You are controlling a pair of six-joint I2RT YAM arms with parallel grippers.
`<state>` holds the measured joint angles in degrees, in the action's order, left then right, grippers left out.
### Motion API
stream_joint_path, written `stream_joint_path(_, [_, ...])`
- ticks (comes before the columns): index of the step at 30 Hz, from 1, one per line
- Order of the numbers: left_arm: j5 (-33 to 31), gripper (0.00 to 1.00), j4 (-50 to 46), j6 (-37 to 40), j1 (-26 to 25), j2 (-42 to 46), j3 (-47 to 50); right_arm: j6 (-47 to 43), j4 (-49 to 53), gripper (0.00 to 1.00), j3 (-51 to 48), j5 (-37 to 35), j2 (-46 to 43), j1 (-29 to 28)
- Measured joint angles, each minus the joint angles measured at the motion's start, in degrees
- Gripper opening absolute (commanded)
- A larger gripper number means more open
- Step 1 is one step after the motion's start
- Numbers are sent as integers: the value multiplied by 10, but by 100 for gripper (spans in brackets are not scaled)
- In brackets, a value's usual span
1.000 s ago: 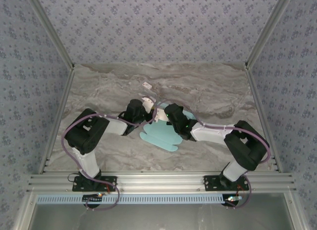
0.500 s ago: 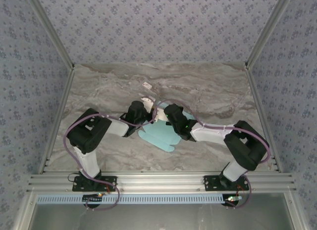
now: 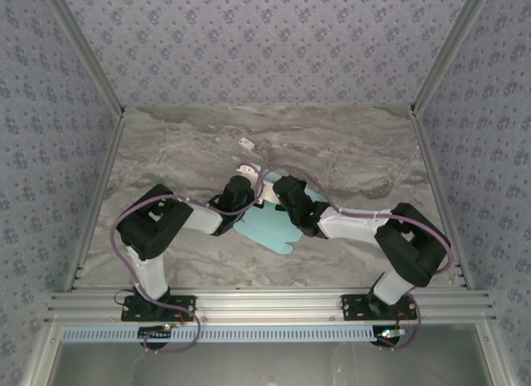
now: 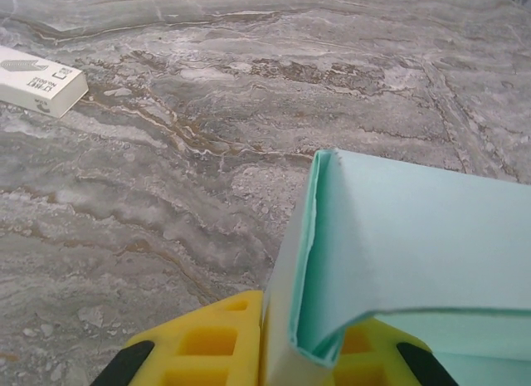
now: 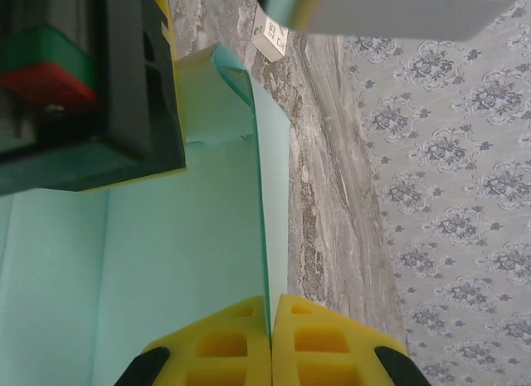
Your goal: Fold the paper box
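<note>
- L hand (image 4: pixel 286 346): yellow pads (image 4: pixel 207 344) clamped on a raised flap of the paper box (image 3: pixel 270 228). The card curls over just above them, folded edge up.
- R hand (image 5: pixel 271 320): its pads are pressed together w/ a thin card edge pinched between, so it's gripping the paper box too.
- Box sits mid-desk (image 3: pixel 182 153), right betw. the two hands. Most of the sheet lies flat, rounded flaps pointing toward the near edge.
- R wrist cam: one pale blue panel stands upright out of the pads, and the rest spreads flat to its left. L hand's black body sits at the far end, w/ a small flap turned up beside it.
- Top cam: both hands close together over the far side of the sheet, arms angled in from either side.
- Small white tag (image 4: pixel 37 80) lies on the desk beyond the box, apart from it.
</note>
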<state>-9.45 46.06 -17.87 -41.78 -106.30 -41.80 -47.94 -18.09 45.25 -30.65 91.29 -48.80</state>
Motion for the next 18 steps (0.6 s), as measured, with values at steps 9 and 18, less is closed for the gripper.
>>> stream_joint_path(9, [-46, 7, -30, -44, -14, -4, -19, 28, -6, 0, 0, -1, 2, -3])
stream_joint_path(18, [-68, 6, -50, -66, -19, -17, -43, 50, -12, 0, -1, -5, 5, -1])
